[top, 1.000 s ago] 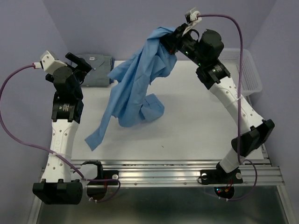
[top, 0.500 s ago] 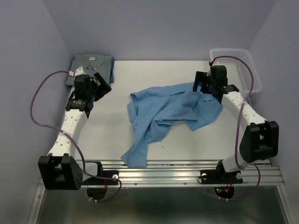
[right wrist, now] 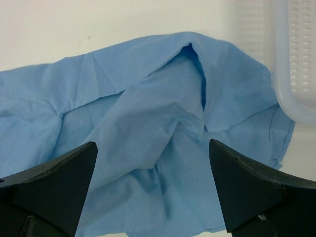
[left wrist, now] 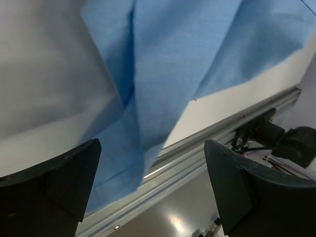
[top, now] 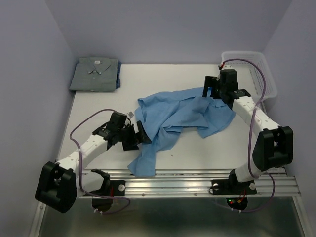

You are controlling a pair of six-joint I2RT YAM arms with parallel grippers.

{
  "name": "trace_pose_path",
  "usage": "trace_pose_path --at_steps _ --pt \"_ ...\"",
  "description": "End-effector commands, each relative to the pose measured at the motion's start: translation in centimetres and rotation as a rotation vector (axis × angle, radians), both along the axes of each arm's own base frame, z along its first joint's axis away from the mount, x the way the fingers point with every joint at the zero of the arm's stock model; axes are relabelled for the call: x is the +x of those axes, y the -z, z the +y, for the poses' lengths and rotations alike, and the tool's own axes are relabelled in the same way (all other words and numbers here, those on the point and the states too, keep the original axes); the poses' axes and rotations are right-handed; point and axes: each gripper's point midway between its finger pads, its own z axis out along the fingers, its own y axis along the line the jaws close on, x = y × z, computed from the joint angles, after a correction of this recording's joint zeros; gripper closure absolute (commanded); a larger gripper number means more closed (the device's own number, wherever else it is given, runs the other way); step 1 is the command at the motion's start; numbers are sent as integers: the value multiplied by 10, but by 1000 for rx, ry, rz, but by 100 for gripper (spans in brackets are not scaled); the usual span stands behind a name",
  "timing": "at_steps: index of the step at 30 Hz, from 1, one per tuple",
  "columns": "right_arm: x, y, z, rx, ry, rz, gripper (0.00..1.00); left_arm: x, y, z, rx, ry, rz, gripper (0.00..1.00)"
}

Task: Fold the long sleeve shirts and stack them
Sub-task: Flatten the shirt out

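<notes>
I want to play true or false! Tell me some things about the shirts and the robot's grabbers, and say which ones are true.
1. The dull grey collared shirt lies folded at the far left. True.
2. The light blue cloth shirt is neatly folded. False: it lies crumpled and spread out.
3. The blue shirt sits on the grey one. False: they lie apart.
4. The left gripper and right gripper are both open. True.
5. The white plastic mesh basket stands at the far right. True.

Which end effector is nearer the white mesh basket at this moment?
Right. The right end effector hovers over the blue shirt just beside the basket. The left end effector is far off, at the shirt's opposite edge.
</notes>
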Motion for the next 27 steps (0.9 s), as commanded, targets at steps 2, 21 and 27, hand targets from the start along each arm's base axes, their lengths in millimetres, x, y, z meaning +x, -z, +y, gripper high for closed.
trace_pose_path --at_steps 2,21,27 --pt "13 -6 -16 -39 102 -28 0 -19 -36 -37 -207 71 -28 1" --pt "-51 38 -58 -90 343 153 0 12 -90 -36 33 134 -141 100" --pt "-78 57 -88 -101 473 202 0 76 -169 -1 25 42 -356 100"
